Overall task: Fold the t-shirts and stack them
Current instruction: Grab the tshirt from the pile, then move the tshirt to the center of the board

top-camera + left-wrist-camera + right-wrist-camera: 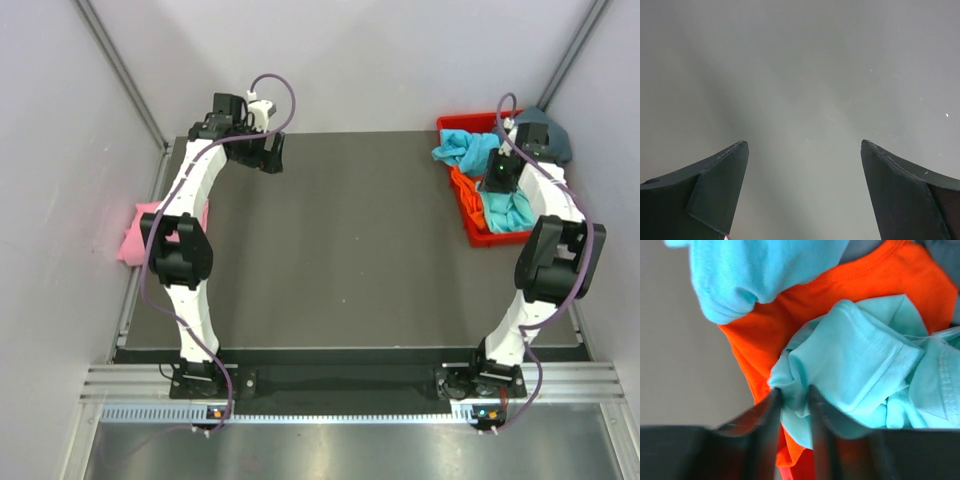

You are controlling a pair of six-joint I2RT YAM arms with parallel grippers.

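Observation:
My right gripper [794,392] is down in the red bin [470,236] and shut on a bunched fold of the turquoise t-shirt [860,360], which also shows in the top view [510,212]. Under it lies the orange t-shirt [840,287]. A light blue t-shirt [755,270] hangs over the bin's far left rim [462,148]. A dark grey-blue t-shirt [556,140] lies over the bin's back right corner. A pink t-shirt [138,238] lies at the table's left edge. My left gripper [804,145] is open and empty above bare table at the far left [268,152].
The dark table top [350,240] spans the space between the arms. Grey walls close in on the left, back and right. The red bin stands at the far right corner, beside my right arm [555,255].

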